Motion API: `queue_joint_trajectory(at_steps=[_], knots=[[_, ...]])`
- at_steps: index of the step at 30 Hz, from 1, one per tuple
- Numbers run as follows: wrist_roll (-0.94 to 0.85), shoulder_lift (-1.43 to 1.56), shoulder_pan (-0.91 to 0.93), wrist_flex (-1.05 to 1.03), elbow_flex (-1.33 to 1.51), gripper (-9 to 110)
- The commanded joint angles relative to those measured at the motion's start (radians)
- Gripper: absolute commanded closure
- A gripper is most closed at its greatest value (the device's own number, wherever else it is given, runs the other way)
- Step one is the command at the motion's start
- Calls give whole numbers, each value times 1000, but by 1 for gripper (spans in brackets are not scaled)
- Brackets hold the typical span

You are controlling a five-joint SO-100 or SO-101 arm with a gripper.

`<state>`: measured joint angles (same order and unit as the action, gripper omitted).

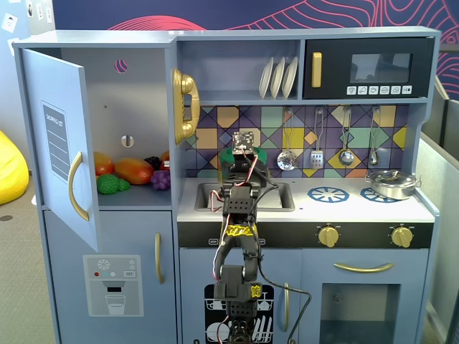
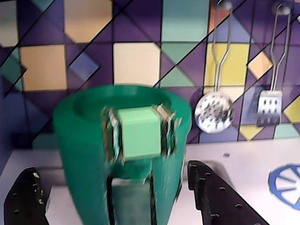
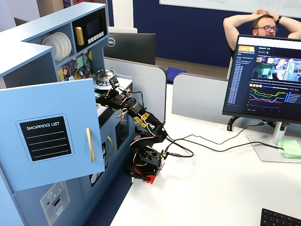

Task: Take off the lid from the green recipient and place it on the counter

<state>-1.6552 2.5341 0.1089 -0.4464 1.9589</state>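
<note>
Green recipient (image 2: pixel 93 154) stands on the counter (image 2: pixel 243 164), lid (image 2: pixel 138 131) seated on top; the gripper (image 2: pixel 112 197) hangs released, black fingers (image 2: pixel 220 197) at five and seven o'clock of the pot.

dark-green recipient (image 2: pixel 84 154), light-green knobbed lid (image 2: pixel 138 132), blue-ringed pale counter (image 2: pixel 243 164), black pincer (image 2: pixel 117 199)

Grey-white counter (image 1: pixel 308 208): green recipient (image 2: pixel 93 154) standing near sink recess (image 1: pixel 276 195); silver pan (image 1: pixel 391 183) on right burner ring.
</note>
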Motion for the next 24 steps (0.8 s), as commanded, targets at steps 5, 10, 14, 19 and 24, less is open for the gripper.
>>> queue_joint_trajectory(at_steps=[5,10,14,19,24], knots=[[-25,-124,21,80,-147,68],[-38,-189,14,115,-172,68],[-43,-236,17,146,-183,69],[-63,-291,11,176,-216,69],[-58,-356,14,187,-275,70]])
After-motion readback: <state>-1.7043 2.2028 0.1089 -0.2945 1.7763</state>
